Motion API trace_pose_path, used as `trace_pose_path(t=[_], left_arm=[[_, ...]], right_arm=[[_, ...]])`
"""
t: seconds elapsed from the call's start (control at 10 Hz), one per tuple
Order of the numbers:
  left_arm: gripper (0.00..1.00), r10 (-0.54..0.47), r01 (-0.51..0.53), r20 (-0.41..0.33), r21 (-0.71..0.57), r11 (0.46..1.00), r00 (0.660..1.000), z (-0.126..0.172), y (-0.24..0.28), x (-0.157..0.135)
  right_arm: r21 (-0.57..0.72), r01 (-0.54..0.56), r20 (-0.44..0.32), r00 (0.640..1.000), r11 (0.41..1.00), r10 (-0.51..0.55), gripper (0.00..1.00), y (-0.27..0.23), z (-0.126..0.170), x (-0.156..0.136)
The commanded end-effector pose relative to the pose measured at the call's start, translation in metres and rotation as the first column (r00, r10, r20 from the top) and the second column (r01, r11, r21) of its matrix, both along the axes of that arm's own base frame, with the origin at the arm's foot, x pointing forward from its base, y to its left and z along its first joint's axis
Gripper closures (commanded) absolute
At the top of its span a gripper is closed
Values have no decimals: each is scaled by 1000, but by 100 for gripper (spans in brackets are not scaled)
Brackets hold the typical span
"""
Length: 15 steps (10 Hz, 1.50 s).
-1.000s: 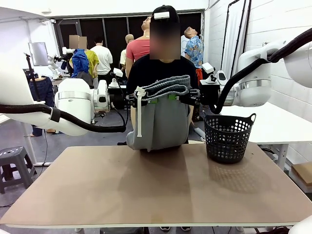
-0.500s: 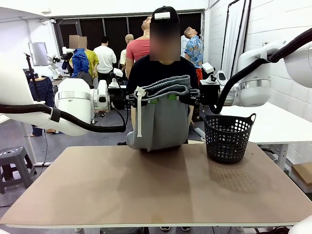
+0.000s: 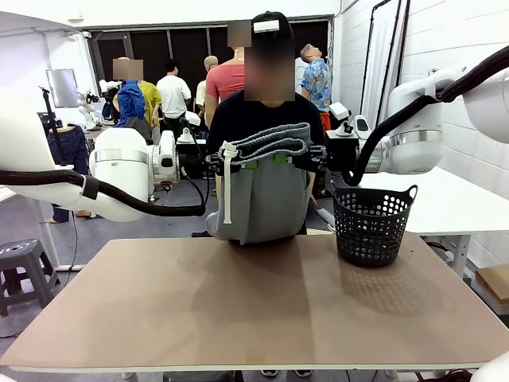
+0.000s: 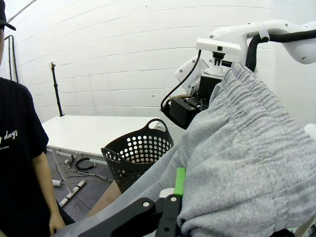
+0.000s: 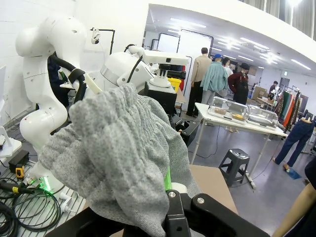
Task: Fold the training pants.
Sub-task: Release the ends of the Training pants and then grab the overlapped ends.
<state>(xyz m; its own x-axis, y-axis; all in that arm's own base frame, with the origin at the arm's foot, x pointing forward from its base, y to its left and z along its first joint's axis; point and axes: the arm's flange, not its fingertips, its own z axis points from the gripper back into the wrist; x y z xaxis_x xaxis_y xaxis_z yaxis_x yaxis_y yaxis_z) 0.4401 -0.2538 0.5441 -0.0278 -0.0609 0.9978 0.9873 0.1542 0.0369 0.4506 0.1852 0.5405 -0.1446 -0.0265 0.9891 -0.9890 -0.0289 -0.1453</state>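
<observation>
Left fingers (image 4: 179, 181) and right fingers (image 5: 171, 210) each pinch the gathered waistband of the training pants (image 3: 262, 199). The pants hang stretched between them over the worktop's (image 3: 238, 318) far edge. A black basket (image 3: 372, 227) stands near the far right corner.

Grey training pants (image 3: 262, 199), hung above table's far edge: soft cloth, heathered knit, matt, a bit fuzzy. Waistband (image 3: 270, 143) puckered w/ elastic ribs. Drawstring (image 3: 227, 191): white woven cord. Table (image 3: 238, 318): smooth matt tan board. Basket (image 3: 372, 227) on table's far right: black plastic, perforated, slight sheen. My arm shells (image 3: 119, 171) over table's left: glossy white plastic; hose (image 3: 143, 205) matt black. My left pad (image 4: 180, 178): bright green, rubbery-looking; finger (image 4: 148, 212) matt black.
</observation>
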Motion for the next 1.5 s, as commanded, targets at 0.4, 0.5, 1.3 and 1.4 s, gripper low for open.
trace_pose_path(t=[0.4,0.5,1.3,1.4], left_arm=[[100,-10,10,1,-9,1000,1000,3,-1,-1],[100,-10,10,1,-9,1000,1000,3,-1,-1],[100,-10,10,1,-9,1000,1000,3,-1,-1],[100,-10,10,1,-9,1000,1000,3,-1,-1]], right_arm=[[15,-4,7,1000,1000,4,100,0,1,-5],[15,-4,7,1000,1000,4,100,0,1,-5],[15,-4,7,1000,1000,4,100,0,1,-5],[15,-4,7,1000,1000,4,100,0,1,-5]])
